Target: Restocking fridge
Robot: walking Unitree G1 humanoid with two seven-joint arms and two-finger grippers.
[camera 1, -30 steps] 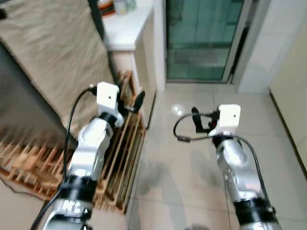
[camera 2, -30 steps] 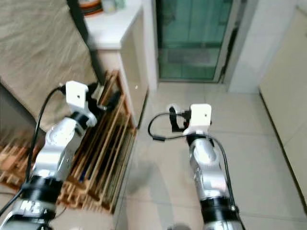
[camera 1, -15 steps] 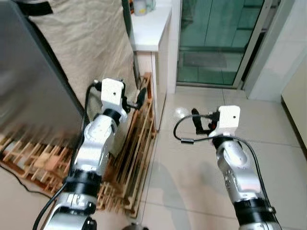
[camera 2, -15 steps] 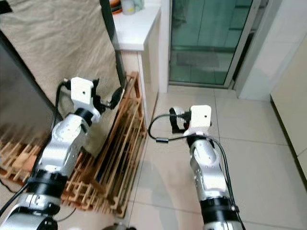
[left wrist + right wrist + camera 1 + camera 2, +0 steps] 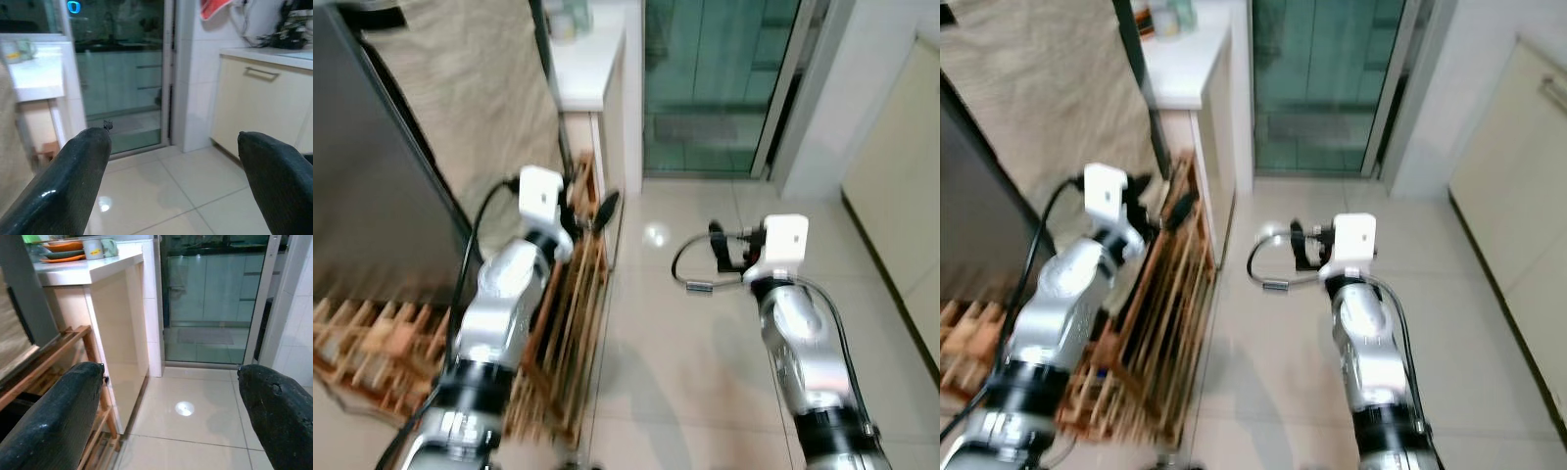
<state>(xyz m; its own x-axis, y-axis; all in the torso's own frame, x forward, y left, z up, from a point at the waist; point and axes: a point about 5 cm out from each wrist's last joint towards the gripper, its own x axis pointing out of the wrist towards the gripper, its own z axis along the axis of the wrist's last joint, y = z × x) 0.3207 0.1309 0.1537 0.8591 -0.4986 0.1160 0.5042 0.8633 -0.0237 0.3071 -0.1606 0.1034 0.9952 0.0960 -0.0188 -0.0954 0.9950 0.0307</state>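
both arms raised over a pale tiled floor [image 5: 685,343], left gripper [image 5: 171,161] above a wooden slatted rack [image 5: 563,333], right gripper [image 5: 168,401] out over bare tile, fingers of each spread wide with nothing held. dark fridge side [image 5: 372,186] at far left under a beige cloth [image 5: 460,88]. ahead, white counter [image 5: 93,269] with orange plates [image 5: 61,249] and a cup [image 5: 93,248], beside a glass door [image 5: 715,78].

The camera has turned toward the glass door [image 5: 715,88]; both arms kept their raised pose, nothing else moved.
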